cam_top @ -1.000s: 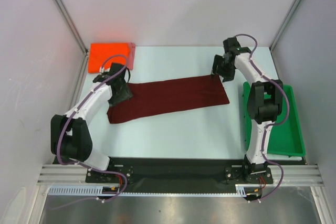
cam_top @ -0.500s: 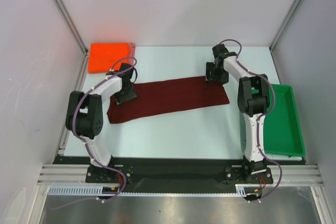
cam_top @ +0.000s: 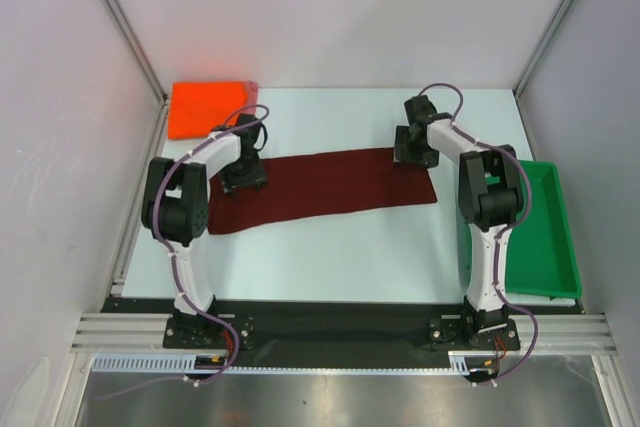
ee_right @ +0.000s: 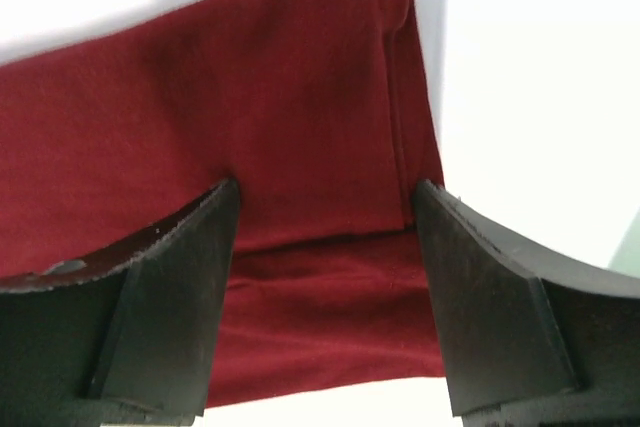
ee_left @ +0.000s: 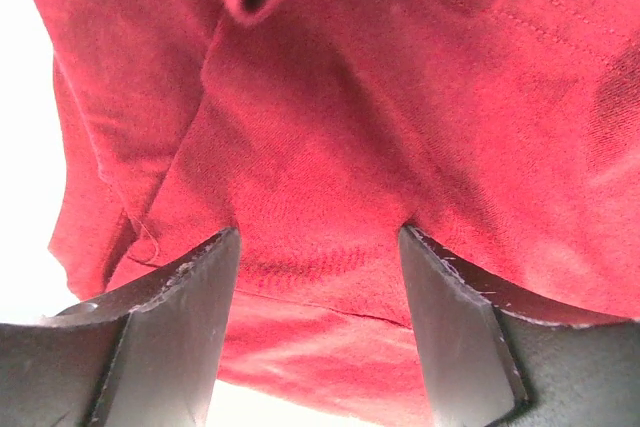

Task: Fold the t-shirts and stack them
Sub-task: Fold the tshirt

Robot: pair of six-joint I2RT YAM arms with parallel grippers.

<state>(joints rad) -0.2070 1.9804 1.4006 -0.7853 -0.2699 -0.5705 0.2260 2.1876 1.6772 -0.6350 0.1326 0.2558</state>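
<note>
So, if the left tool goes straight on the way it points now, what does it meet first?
The dark maroon cloth t-shirt: the open left tool points down onto its left end. Whether the fingertips touch the cloth, I cannot tell.

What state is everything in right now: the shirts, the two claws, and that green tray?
maroon t-shirt: folded into a long strip, lying flat across the table
orange-red t-shirt: folded, lying in the far left corner
left gripper: open, tips down on the maroon shirt's left end
right gripper: open, tips down on its right end
green tray: flat on the table's right side
</note>
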